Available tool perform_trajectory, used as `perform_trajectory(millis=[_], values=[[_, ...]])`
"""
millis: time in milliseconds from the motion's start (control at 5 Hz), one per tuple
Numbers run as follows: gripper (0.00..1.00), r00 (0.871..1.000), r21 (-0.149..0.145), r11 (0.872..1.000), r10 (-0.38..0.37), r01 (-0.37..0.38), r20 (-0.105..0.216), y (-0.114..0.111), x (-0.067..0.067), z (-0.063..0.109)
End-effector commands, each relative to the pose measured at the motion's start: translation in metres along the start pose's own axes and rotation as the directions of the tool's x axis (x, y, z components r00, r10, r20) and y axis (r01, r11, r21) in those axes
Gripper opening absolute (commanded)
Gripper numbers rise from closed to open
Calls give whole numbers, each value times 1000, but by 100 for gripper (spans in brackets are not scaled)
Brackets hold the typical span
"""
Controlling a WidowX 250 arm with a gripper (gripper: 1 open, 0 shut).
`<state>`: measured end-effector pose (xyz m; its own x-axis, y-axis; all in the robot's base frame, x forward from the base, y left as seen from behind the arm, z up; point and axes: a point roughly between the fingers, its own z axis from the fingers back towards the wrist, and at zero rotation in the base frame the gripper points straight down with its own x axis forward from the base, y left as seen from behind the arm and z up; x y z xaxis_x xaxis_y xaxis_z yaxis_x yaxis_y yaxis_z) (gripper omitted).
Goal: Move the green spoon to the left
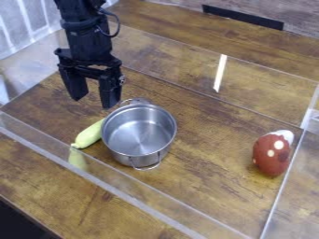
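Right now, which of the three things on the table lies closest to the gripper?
The green spoon, lying against the left side of the steel pot, just below the open gripper. The pot sits slightly further right; the red-brown egg-shaped thing is far right.

Looking like a robot lab test setup, not a real kitchen. A black robot arm (85, 37) is hanging over a wooden plank worktop (187, 65), and a low clear acrylic wall (149, 207) is fencing off the work area as a pen. Props are sitting sparse and staged inside: a steel pot (138, 133), a green spoon (89, 133) and a red-brown egg-shaped object (273, 152). Background is showing only more wood planks and a blurred pale structure at upper left.
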<state>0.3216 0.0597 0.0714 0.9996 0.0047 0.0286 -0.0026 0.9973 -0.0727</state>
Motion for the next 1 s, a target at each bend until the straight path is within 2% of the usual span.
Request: perform_trajectory(millis=[0,200,400,600,800], values=[[100,1000,12,1000,-13,12,18,1,10,-4],[100,1000,18,1000,-24,24,-15,13,9,-23],[0,999,20,999,-32,32,-28,24,9,-25],[0,999,19,999,-41,42,-28,37,10,-26],[0,1000,15,1000,-18,18,-24,48,15,-21]])
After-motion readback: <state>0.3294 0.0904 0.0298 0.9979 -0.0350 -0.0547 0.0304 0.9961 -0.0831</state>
